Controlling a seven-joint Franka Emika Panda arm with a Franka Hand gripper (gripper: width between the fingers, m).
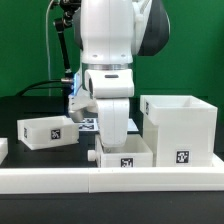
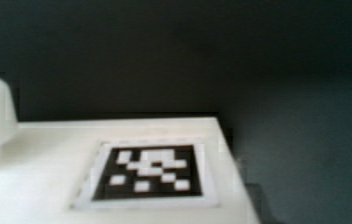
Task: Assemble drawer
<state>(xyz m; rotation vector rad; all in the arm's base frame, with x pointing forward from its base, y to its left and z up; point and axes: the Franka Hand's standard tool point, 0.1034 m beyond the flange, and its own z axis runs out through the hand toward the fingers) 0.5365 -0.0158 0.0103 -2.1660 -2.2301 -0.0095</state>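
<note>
Found nearest the lens a long low white border wall (image 1: 60, 180), spanning the front of the black table (image 1: 30, 108) from the exterior view's left to its right. Saw at the exterior view's left a small open-topped white plastic tray (image 1: 40, 132) of the drawer, upright, black-and-white square tag (image 1: 57, 130) facing forward, set back from the wall and well apart from the other parts, except for a white piece at the view's left edge. Noted behind it, nearer the middle, a thin flat white marker board (image 1: 86, 123), mostly hidden by the arm.

Saw in the middle the white Franka arm (image 1: 108, 40) hanging almost straight down from above, wrist vertical, two-finger gripper (image 1: 114, 125) down at the rim of a second small open-topped white tray (image 1: 140, 150). Could not judge the finger gap, hidden behind the hand's body and the tray wall. Found that second tray just behind the border wall, front tag (image 1: 127, 162) forward, a small round knob (image 1: 92, 157) sticking out toward the exterior view's left, the opposite side close against or touching a tall cube-like white housing (image 1: 190, 125); could not tell which.

Saw the housing at the exterior view's right, open side up, low front tag (image 1: 182, 156) facing forward, just behind the wall, little room between the two.

Made out in the blurred wrist view only a rounded white piece at the left and a flat white face (image 2: 48, 150) bearing a square marker tag (image 2: 150, 172), dark table beyond its edge.
</note>
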